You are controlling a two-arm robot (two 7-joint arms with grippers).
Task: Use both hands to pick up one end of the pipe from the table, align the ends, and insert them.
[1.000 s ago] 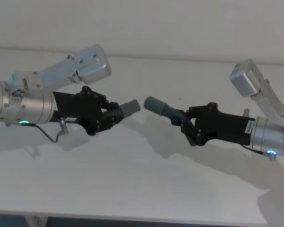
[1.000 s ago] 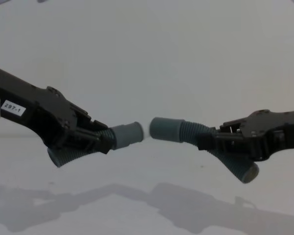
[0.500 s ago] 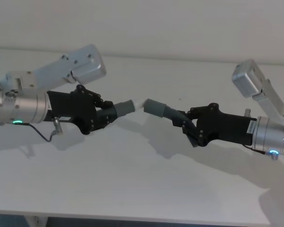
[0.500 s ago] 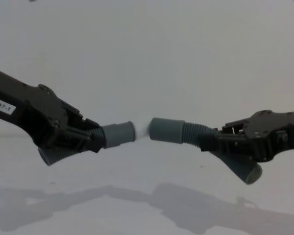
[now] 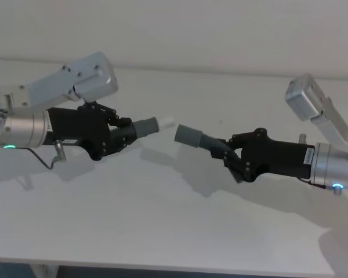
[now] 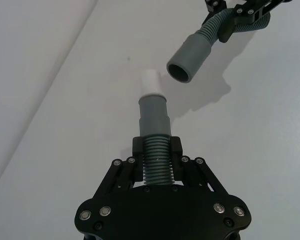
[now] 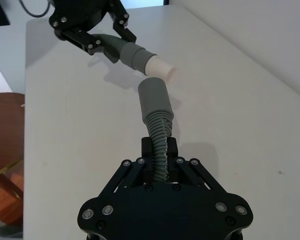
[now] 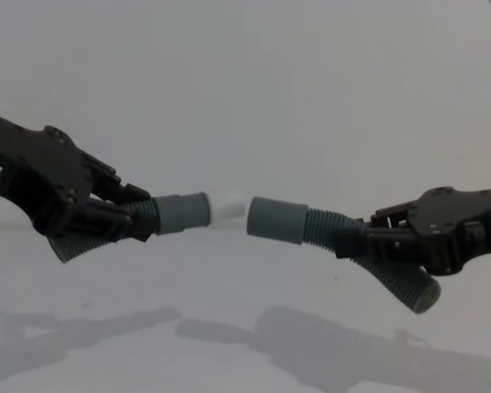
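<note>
The left gripper was clamped on the ribbed middle of one hose piece, and the right gripper on the second hose piece. Both pieces hung above the table. The white tip and the open cuff faced each other, near but not touching.

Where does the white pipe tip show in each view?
Head view: white tip just left of centre, on the pipe piece in the left hand.
Chest view: white tip near centre.
Left wrist view: white tip capping the near grey cuff.
Right wrist view: white tip just beyond the open grey cuff.
Shared landmark: that open grey cuff, facing the tip.
</note>
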